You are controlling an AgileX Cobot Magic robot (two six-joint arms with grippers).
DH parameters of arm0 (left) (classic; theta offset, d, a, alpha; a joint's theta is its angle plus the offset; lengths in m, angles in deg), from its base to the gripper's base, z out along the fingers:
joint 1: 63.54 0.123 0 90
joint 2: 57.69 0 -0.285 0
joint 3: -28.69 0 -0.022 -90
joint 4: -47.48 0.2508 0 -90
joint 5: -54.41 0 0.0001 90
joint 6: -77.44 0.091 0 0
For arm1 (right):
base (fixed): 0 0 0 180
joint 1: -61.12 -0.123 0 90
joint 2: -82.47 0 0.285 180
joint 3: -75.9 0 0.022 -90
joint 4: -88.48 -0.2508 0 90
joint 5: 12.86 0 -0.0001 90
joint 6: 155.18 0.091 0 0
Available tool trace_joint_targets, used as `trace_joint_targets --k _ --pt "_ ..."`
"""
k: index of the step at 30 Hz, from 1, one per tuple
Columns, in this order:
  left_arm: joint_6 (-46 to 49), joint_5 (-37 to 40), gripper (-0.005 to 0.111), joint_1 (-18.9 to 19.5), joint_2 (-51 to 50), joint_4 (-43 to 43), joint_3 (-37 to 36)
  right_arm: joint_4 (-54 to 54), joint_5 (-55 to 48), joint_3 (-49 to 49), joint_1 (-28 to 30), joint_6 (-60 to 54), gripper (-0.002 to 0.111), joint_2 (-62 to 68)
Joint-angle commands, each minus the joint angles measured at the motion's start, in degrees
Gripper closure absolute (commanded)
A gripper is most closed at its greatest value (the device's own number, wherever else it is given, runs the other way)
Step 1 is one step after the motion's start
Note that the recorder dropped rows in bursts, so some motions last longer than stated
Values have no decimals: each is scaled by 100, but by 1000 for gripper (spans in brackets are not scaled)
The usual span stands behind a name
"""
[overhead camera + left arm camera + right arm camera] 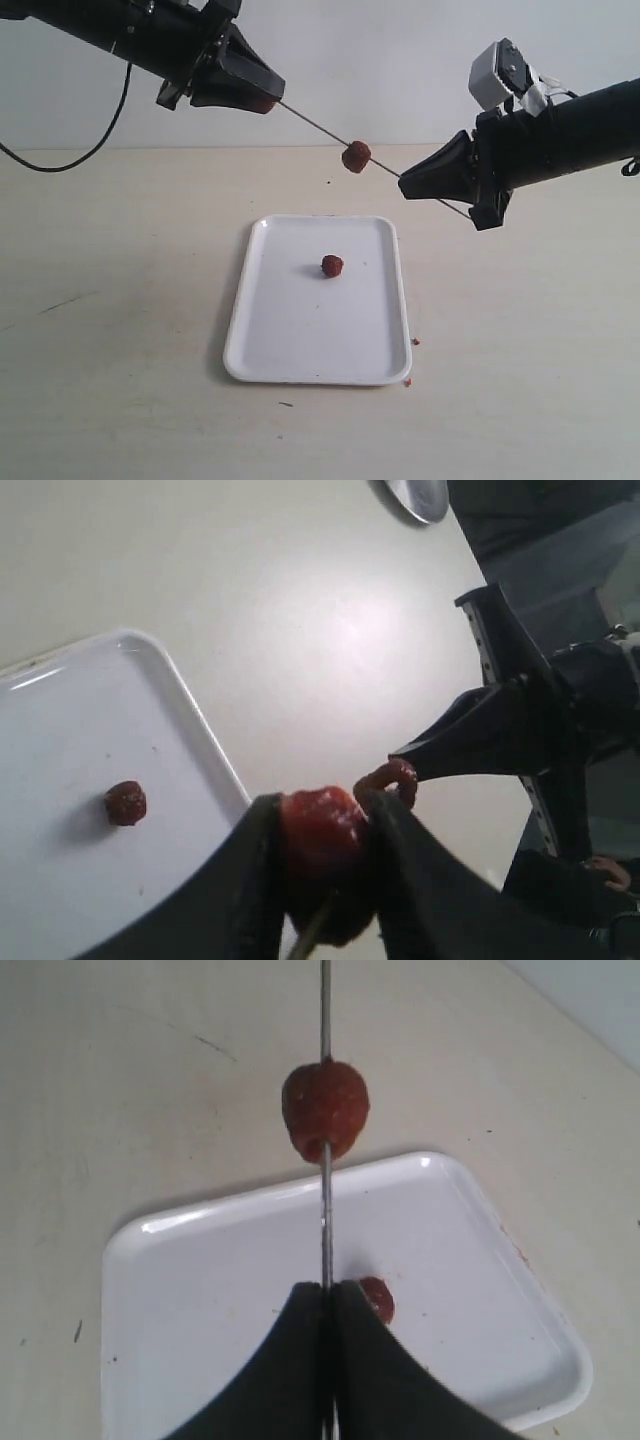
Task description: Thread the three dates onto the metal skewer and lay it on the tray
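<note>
Nothing readable is showing in any of the three views: no text, label, brand, number or sign.

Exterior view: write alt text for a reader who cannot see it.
A metal skewer carrying a threaded date spans between the left gripper and right gripper over a white tray. A loose date lies on the tray.
</note>
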Motion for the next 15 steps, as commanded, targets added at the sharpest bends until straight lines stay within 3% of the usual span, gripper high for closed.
trace_joint_targets --k 1,6,10,15 --pt "105 -6 77 -134 51 -255 -21 -471 -186 -2 -16 76 108 -15" --pt "235 -6 77 -134 51 -564 -21 -620 -70 -2 -16 169 108 -15" --pt "333 -6 77 -38 51 -813 -21 -931 668 -2 -16 813 108 34" --pt "671 -6 77 -117 51 -1174 -21 -1191 540 -2 -16 900 108 47"
